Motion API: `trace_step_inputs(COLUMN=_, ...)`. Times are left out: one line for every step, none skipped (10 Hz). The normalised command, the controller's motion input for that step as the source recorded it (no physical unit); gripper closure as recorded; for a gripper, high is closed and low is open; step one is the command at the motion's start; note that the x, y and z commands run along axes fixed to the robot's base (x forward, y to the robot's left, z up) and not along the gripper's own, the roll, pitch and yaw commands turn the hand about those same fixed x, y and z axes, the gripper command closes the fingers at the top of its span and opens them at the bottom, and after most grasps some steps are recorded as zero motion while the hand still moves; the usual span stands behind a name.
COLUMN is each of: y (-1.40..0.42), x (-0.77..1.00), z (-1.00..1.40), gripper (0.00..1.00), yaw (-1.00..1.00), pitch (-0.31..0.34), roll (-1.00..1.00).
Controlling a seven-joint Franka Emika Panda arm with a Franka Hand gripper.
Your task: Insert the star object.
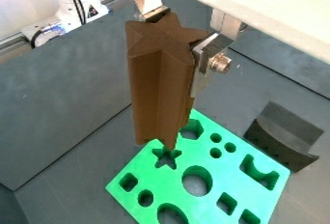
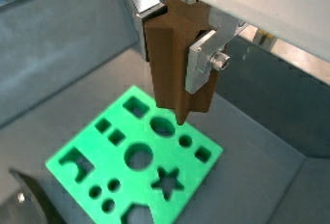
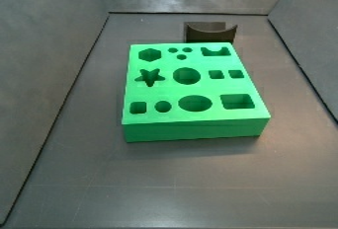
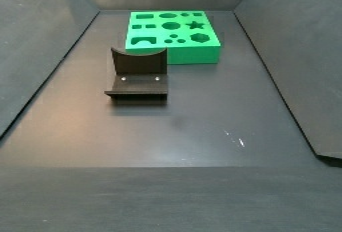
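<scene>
My gripper [image 1: 176, 35] is shut on the star object [image 1: 160, 83], a tall brown peg with fluted sides, held upright between the silver fingers [image 1: 203, 56]. Both wrist views show it [image 2: 173, 64]. The green block [image 1: 129, 182] lies below with several shaped holes. In a wrist view the peg's lower end lines up just over the star hole [image 1: 164, 156]. The star hole [image 3: 149, 76] is empty in both side views [image 4: 195, 24]. Neither side view shows the gripper or the peg, so the peg is well above the block.
The fixture [image 4: 136, 74], a dark bracket on a base plate, stands on the dark floor beside the green block [image 3: 192, 129] and shows in a side view [image 3: 208, 31] and a wrist view [image 1: 287, 131]. Sloping grey walls enclose the floor.
</scene>
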Motion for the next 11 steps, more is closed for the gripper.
trace_step_inputs(y=0.17, x=0.00, z=-1.00, gripper=1.00, yaw=0.29, pitch=-0.034, roll=0.01)
trace_step_inputs(y=0.20, x=0.00, z=-1.00, gripper=1.00, yaw=0.31, pitch=-0.039, roll=0.01)
trace_step_inputs(y=0.20, x=0.00, z=-1.00, gripper=1.00, yaw=0.29, pitch=-0.036, roll=0.01)
trace_step_inputs(y=0.24, x=0.01, z=-1.00, gripper=1.00, yaw=0.27, pitch=-0.040, roll=0.03)
trace_step_inputs(y=0.32, x=0.11, z=-1.00, gripper=1.00, yaw=0.20, pitch=-0.033, roll=0.09)
trace_step_inputs(y=0.38, x=0.16, z=-0.93, gripper=1.00, yaw=0.15, pitch=-0.019, roll=0.16)
trace_step_inputs(y=0.24, x=0.05, z=-0.77, gripper=1.00, yaw=0.00, pitch=0.000, roll=0.30)
trace_step_inputs(y=0.00, x=0.00, z=-0.64, gripper=1.00, yaw=-0.24, pitch=0.000, roll=0.36)
trace_step_inputs(y=0.00, x=0.00, z=-0.69, gripper=1.00, yaw=-0.19, pitch=0.000, roll=0.34)
trace_step_inputs(y=0.00, x=0.03, z=-0.71, gripper=1.00, yaw=-0.13, pitch=0.000, roll=0.34)
trace_step_inputs(y=0.00, x=0.00, z=-0.75, gripper=1.00, yaw=0.00, pitch=-0.016, roll=0.32)
